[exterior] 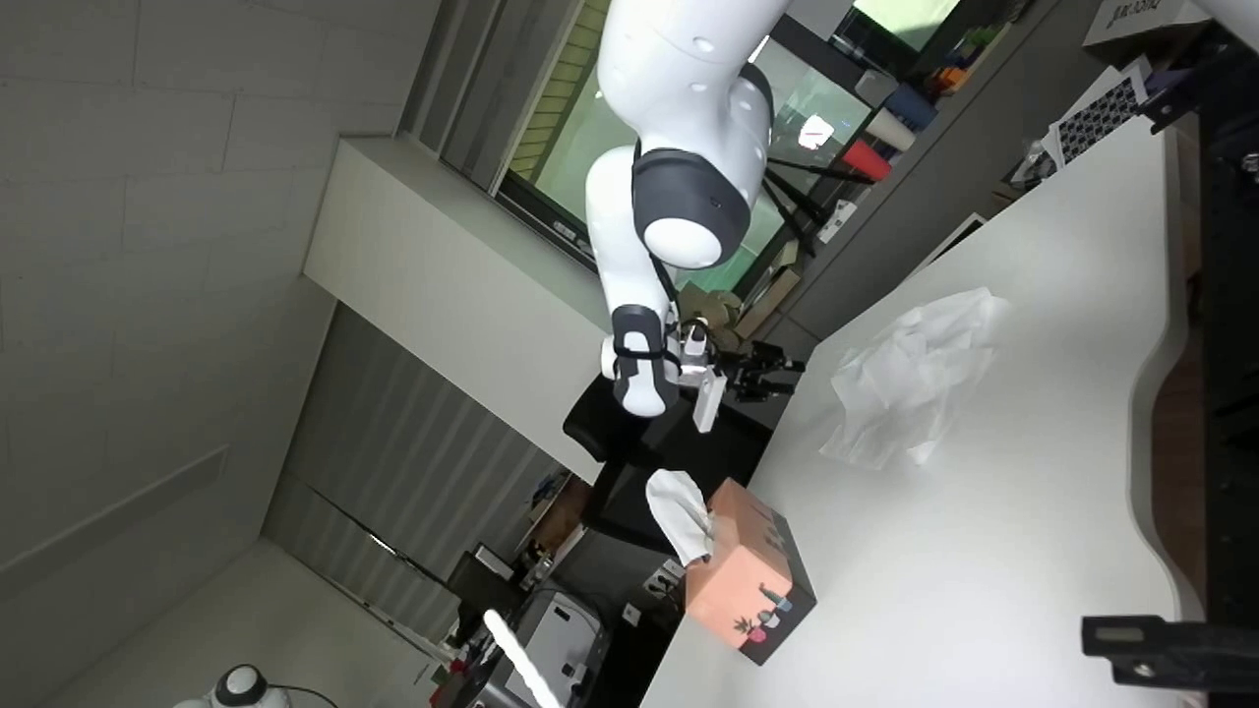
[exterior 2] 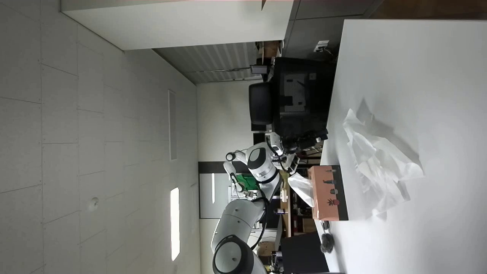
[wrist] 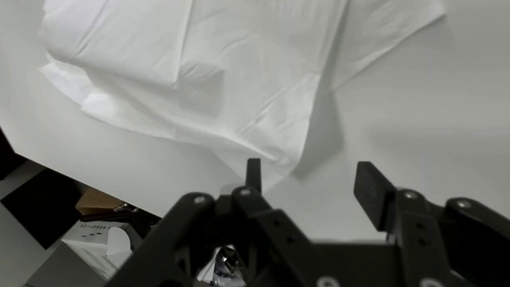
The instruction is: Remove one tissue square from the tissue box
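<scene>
The tissue box [exterior: 738, 590] is orange with a dark base and painted plant pots. It stands on the white table [exterior: 1033, 551] and also shows in an exterior view [exterior 2: 323, 194]. A white tissue [exterior: 681, 511] sticks out of its opening. A loose crumpled tissue [exterior: 910, 383] lies spread on the table, also in an exterior view [exterior 2: 380, 160] and below the jaws in the wrist view [wrist: 239, 79]. My gripper [wrist: 308, 171] is open with nothing between its fingers. It hangs above the table, apart from the box, in both exterior views [exterior: 799, 379] [exterior 2: 323, 137]. The box is out of the wrist view.
A small dark fuzzy item [exterior 2: 326, 242] lies on the table beside the box. A black bracket [exterior: 1161, 649] sits at the table's edge. A white printed carton [wrist: 93, 239] stands beyond the table edge in the wrist view. A black chair [exterior 2: 260, 102] is behind the table.
</scene>
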Robot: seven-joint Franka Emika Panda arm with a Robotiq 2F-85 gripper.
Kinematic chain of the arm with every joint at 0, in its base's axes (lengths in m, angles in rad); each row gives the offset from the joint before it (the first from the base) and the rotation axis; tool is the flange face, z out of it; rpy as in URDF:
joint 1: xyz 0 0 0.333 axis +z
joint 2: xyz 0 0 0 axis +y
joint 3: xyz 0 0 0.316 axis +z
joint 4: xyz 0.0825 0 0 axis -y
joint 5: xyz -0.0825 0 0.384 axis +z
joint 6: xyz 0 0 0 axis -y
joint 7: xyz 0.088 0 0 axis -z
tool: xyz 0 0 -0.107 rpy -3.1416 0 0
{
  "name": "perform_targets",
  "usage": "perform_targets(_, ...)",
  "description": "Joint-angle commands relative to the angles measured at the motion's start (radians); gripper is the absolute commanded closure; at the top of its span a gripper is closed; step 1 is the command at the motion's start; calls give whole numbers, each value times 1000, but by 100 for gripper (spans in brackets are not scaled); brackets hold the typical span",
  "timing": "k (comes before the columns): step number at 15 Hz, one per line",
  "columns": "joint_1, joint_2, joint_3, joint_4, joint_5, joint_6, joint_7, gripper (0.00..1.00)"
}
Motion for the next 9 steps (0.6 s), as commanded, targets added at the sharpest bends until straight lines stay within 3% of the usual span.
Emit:
perform_targets(1,22,12,-36,53,-18,104,124,7)
perform_targets(3,27,-6,-24,52,2,153,165,0)
perform_targets(4,-2,42,23,167,13,100,147,0)
perform_targets(5,3,58,7,159,-16,83,112,4)
perform_targets(6,3,57,18,176,-13,79,114,0)
perform_targets(7,22,-1,9,76,-1,125,122,0)
perform_targets(9,18,1,13,90,5,122,122,0)
